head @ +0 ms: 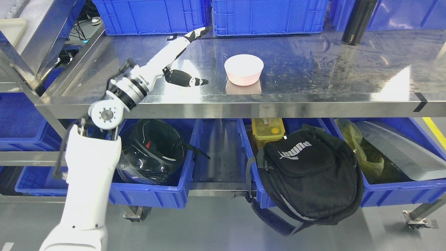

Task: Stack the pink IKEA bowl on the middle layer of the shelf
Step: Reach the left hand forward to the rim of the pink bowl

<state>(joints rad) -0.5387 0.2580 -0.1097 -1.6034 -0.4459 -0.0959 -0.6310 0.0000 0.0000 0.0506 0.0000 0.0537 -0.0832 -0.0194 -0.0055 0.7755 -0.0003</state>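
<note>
Head view: the pink bowl [244,69] stands upright on the steel shelf [313,66], about the middle of that layer, its reflection showing just below it on the metal. It looks like 1 bowl, though whether another is nested inside cannot be told. The left hand [177,57] reaches over the shelf from the lower left, well apart from the bowl and to its left. Its fingers [195,35] are stretched out straight and lie close together, pointing toward the blue crates [268,15] at the back, while the thumb [188,79] juts out sideways toward the bowl; the hand holds nothing. A dark bottle [357,22] stands at the shelf's far right. On the layer below, blue bins hold a black helmet [153,150] at left and a yellow box [267,127] in the middle, and a black backpack [308,174] hangs over the front of a bin
</note>
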